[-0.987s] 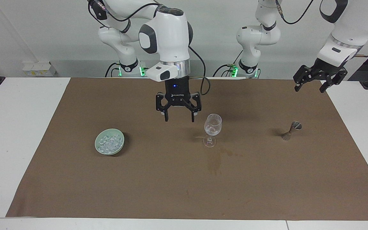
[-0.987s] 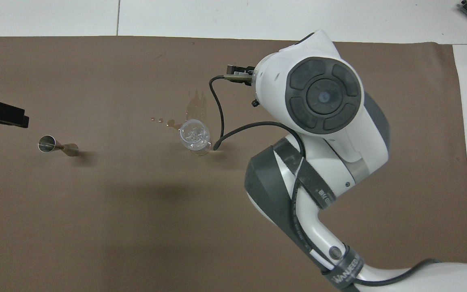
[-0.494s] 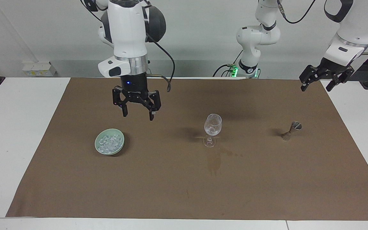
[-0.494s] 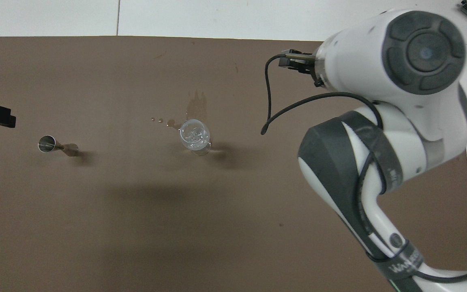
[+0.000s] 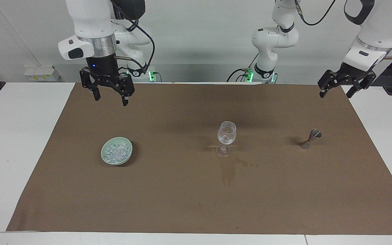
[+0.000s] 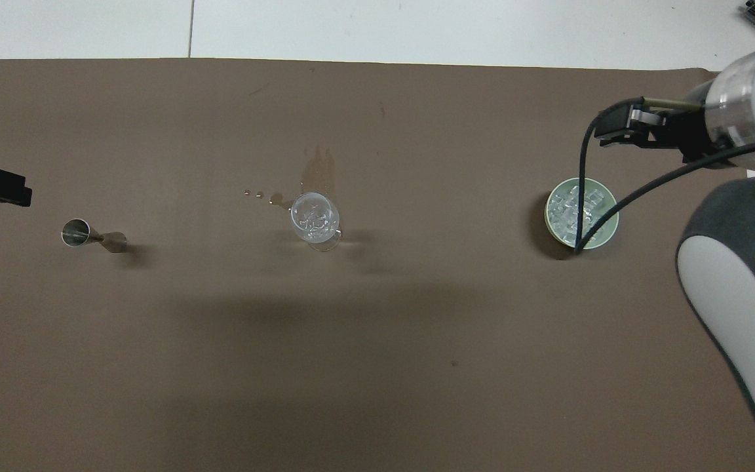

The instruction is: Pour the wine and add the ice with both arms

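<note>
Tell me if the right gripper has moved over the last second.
Yes. The right gripper, open and empty, has swung away from the wine glass toward the right arm's end of the table and risen, past the bowl of ice.

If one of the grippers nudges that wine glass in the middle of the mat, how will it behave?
The wine glass would probably tip easily: a tall bowl on a thin stem over a small foot. It looks like thin clear glass, so likely fragile and slippery to pinch. The ice in its bowl may make it slightly top-heavy.
</note>
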`<state>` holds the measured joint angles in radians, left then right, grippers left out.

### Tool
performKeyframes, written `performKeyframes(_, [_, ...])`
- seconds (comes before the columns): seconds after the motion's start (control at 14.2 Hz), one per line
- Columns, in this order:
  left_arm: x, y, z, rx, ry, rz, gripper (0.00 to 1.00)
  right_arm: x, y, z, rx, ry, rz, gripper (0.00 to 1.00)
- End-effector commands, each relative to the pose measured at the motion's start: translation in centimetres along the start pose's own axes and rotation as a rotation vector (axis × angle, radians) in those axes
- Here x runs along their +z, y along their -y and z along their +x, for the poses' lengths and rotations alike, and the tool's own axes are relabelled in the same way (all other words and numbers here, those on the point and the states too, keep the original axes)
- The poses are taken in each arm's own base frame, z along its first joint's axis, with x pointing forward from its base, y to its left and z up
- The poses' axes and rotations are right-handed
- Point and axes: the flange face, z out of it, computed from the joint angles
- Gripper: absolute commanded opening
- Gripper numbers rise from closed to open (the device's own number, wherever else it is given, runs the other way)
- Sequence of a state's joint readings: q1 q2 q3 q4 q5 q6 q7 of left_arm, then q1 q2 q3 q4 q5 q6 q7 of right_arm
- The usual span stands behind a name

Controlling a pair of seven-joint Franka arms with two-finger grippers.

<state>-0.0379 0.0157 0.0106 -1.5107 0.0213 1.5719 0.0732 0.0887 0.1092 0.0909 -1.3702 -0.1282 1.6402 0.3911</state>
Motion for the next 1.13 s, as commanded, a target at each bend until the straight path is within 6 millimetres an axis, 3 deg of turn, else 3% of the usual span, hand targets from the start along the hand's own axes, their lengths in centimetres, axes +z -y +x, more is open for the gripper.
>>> performKeyframes(0.0, [-0.1,-0.3,0.3,-0.010,-0.007,0.003,1.00,0.1,-3.6,-0.8,-0.012,0.063,-0.007,1.00])
performKeyframes(0.14, [-0.1,-0.4,0.3,-0.016,-0.012,-0.015,1.00,-0.8,-5.6,-1.7,-0.025,0.115,-0.003,1.00])
performKeyframes(0.42, [-0.1,-0.5,0.3,-0.065,-0.006,-0.014,1.00,0.4,-9.8,-4.3,-0.058,0.170,0.004,1.00])
performKeyframes(1.06, [-0.1,-0.4,0.3,-0.078,-0.013,-0.013,1.00,0.7,-13.0,-4.9,-0.014,0.232,0.105,1.00])
